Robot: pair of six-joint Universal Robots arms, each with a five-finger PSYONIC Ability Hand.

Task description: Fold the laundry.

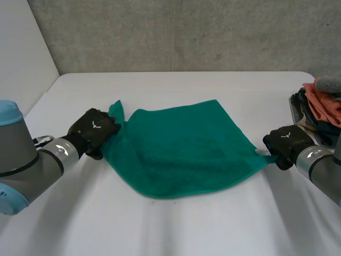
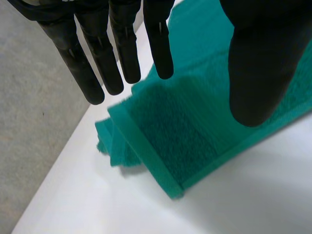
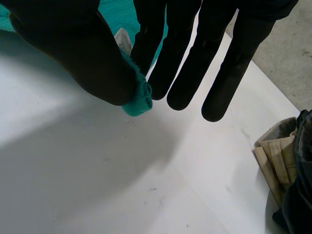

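Our right hand (image 1: 285, 142) pinches the green towel's (image 1: 181, 144) right corner between thumb and fingers, our left hand (image 1: 96, 128) hovers with straight, parted fingers over its left corner, so we judge that the towel, spread on the white table (image 1: 186, 224), is not yet folded, other clothes (image 1: 319, 109) wait beyond it, and its small white tag (image 3: 123, 39) shows no writing we can read.

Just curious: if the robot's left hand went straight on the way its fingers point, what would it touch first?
Probably the folded-over corner of the green terry towel, lying just beyond the left hand's straight fingers; then the white table under it. Depth is hard to judge.
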